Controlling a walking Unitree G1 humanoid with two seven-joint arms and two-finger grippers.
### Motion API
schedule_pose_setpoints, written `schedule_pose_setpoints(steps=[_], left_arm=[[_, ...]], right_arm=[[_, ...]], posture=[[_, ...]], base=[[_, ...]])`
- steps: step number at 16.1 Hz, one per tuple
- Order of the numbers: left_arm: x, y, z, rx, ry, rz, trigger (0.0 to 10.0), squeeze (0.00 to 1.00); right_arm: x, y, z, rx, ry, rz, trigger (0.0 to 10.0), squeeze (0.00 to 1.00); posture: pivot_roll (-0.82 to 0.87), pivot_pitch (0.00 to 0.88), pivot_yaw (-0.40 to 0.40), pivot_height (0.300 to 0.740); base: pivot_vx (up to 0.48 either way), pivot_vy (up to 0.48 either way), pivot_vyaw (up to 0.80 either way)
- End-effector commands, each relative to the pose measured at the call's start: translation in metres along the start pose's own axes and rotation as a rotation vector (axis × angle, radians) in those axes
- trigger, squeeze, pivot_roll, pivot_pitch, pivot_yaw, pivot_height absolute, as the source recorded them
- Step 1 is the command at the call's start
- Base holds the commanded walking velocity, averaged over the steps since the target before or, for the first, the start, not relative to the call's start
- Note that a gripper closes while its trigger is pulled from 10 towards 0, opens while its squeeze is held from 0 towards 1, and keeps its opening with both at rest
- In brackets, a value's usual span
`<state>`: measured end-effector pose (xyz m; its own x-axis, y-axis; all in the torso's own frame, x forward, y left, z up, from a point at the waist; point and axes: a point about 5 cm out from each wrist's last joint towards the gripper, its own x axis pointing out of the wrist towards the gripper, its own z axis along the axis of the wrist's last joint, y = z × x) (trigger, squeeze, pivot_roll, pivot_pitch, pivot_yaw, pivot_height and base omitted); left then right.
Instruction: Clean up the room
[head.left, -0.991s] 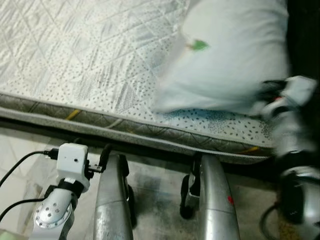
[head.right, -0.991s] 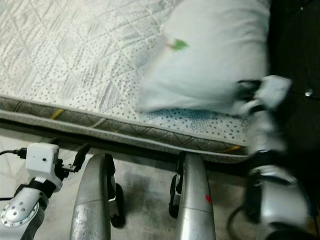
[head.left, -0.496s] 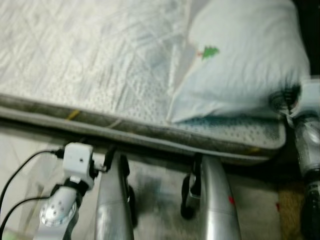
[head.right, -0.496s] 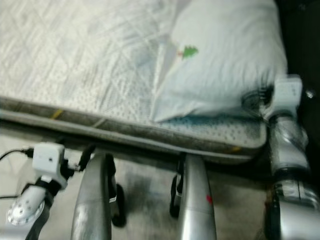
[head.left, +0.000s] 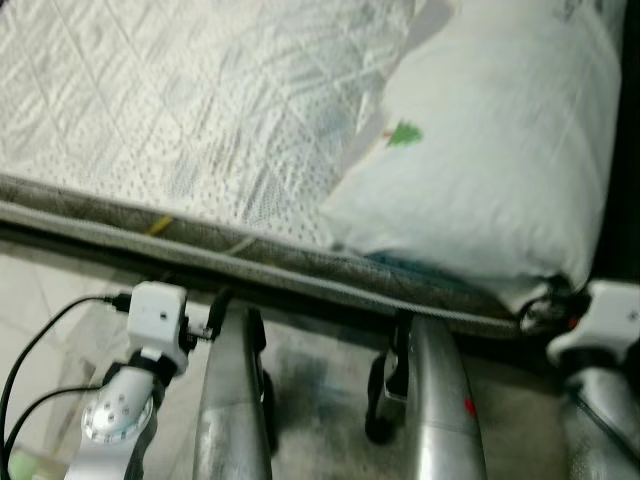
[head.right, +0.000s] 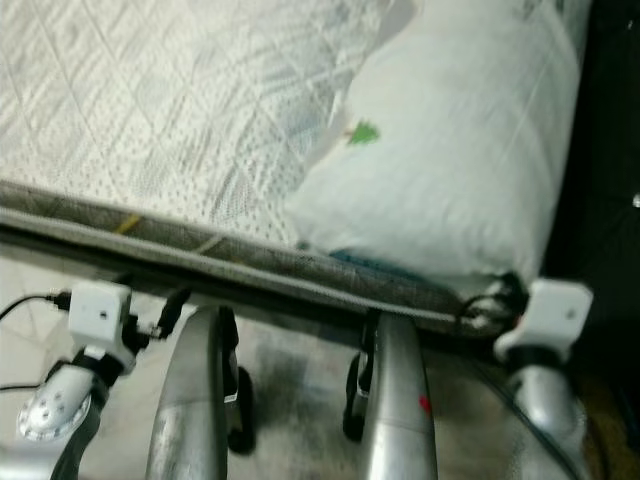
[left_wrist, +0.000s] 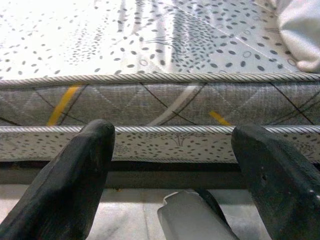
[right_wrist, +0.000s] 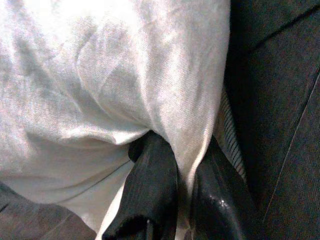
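Left gripper (left_wrist: 170, 165) hangs spread and idle by the mattress (head.left: 200, 130) edge, while the right gripper (right_wrist: 172, 200) pinches the pillow (head.left: 490, 160) corner just ahead of it, so I guess pillow-straightening's underway and tugging it square comes next.

A bed with a bare quilted mattress (head.left: 200, 110), pale grey with dotted diamond stitching and a corded edge, stands on a light tiled floor (head.left: 40, 290). Dark furniture (head.right: 610, 150) flanks its right side.
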<state>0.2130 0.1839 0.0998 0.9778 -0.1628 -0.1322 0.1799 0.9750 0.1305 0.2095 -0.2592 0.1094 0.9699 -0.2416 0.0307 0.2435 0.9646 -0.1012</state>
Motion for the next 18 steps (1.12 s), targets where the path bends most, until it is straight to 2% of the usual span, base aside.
schedule_pose_setpoints(steps=[1, 3, 4, 6, 8, 9, 10, 12, 13, 15, 17, 18], left_arm=[[-0.004, 0.000, -0.009, 0.005, 0.039, -0.011, 10.0, 0.00], [-0.004, -0.002, -0.010, 0.002, 0.036, -0.013, 10.0, 0.00], [-0.004, -0.002, -0.010, 0.001, 0.037, -0.012, 10.0, 0.00], [-0.004, -0.003, -0.012, -0.006, 0.040, -0.006, 10.0, 0.00], [-0.002, -0.007, -0.012, -0.014, 0.035, -0.009, 10.0, 0.00], [0.000, -0.009, -0.011, -0.017, 0.031, -0.009, 10.0, 0.00], [0.001, -0.008, -0.010, -0.019, 0.025, -0.002, 10.0, 0.00], [0.001, -0.007, -0.009, -0.020, 0.018, 0.012, 10.0, 0.00], [0.001, -0.007, -0.010, -0.022, 0.017, 0.022, 10.0, 0.00], [0.001, -0.009, -0.010, -0.026, 0.014, 0.026, 10.0, 0.00], [0.001, -0.010, -0.010, -0.029, 0.012, 0.033, 10.0, 0.00], [0.002, -0.009, -0.010, -0.030, 0.011, 0.038, 10.0, 0.00]], right_arm=[[-0.018, -0.005, -0.010, -0.013, 0.071, -0.044, 0.0, 0.00], [-0.036, 0.005, -0.013, -0.008, 0.133, -0.014, 0.0, 0.00], [-0.038, 0.006, -0.015, -0.006, 0.151, -0.012, 0.0, 0.00], [-0.020, 0.008, -0.015, 0.010, 0.171, 0.008, 0.0, 0.00], [0.015, 0.014, -0.004, 0.016, 0.137, 0.082, 0.0, 0.00], [0.048, 0.015, 0.011, -0.009, 0.085, 0.135, 0.0, 0.00], [0.071, 0.016, 0.026, -0.011, 0.046, 0.166, 0.0, 0.00], [0.103, 0.018, 0.052, -0.029, -0.016, 0.209, 0.0, 0.00], [0.121, 0.024, 0.075, -0.056, -0.078, 0.243, 0.0, 0.00], [0.137, 0.022, 0.094, -0.097, -0.131, 0.242, 0.0, 0.00], [0.147, 0.011, 0.108, -0.140, -0.174, 0.195, 0.0, 0.00], [0.155, -0.012, 0.121, -0.184, -0.197, 0.094, 0.0, 0.00]], posture=[[-0.01, 0.278, 0.058, 0.552], [-0.01, 0.281, 0.049, 0.552], [-0.01, 0.282, 0.047, 0.552], [-0.02, 0.283, 0.043, 0.552], [-0.02, 0.281, 0.039, 0.552], [-0.01, 0.278, 0.034, 0.552], [-0.01, 0.276, 0.029, 0.552], [0.00, 0.271, 0.018, 0.552], [0.00, 0.270, 0.012, 0.552], [0.00, 0.268, 0.005, 0.552], [0.01, 0.266, 0.002, 0.552], [0.00, 0.264, 0.002, 0.552]], base=[[0.000, 0.000, 0.00], [0.000, 0.000, 0.00], [0.000, 0.000, 0.00], [0.000, 0.000, 0.00], [0.000, 0.000, 0.00], [0.000, 0.000, 0.00], [0.000, 0.000, 0.00], [0.000, 0.000, 0.00], [0.000, 0.000, 0.00], [0.000, 0.000, 0.00], [0.000, 0.000, 0.00], [0.000, 0.000, 0.00]])
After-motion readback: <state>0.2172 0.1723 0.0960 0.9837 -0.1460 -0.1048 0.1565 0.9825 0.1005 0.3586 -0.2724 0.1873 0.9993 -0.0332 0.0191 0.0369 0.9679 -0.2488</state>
